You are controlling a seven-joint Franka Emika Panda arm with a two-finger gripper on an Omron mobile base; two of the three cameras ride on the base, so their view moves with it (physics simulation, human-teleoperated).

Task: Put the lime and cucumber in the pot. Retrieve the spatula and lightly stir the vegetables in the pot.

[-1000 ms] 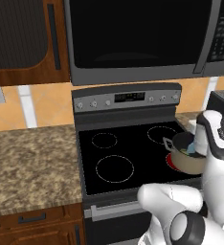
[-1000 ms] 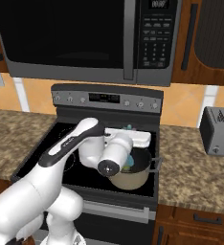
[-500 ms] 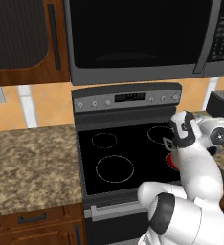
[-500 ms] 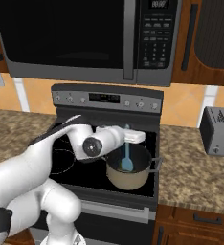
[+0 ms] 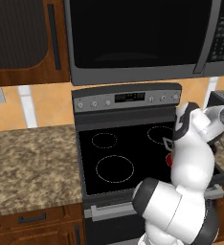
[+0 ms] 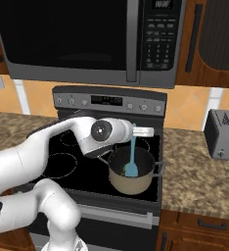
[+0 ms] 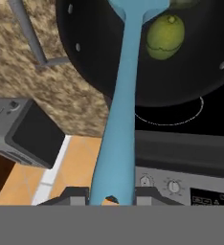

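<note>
Spatula (image 6: 131,159) found held at the top of its handle, hanging near upright with the light-blue blade down inside the pot (image 6: 131,183). The gripper (image 6: 145,131) is pinched onto the handle end, jaws drawn close against it on either side; in the hand view the handle (image 7: 119,119) runs up from between the finger tips (image 7: 75,195) into the pot's dark interior. Lime (image 7: 165,34) lies on the pot floor, just beside the handle in that view; in the right base view a small patch of green (image 6: 123,170) shows next to the blade, and whether it is lime or cucumber cannot be told. Pot stands on the front right burner of the black stove (image 6: 77,169). Toaster (image 6: 224,134) sits on the granite counter (image 6: 194,176) well apart to the right. Microwave (image 6: 87,39) is mounted above the range.
</note>
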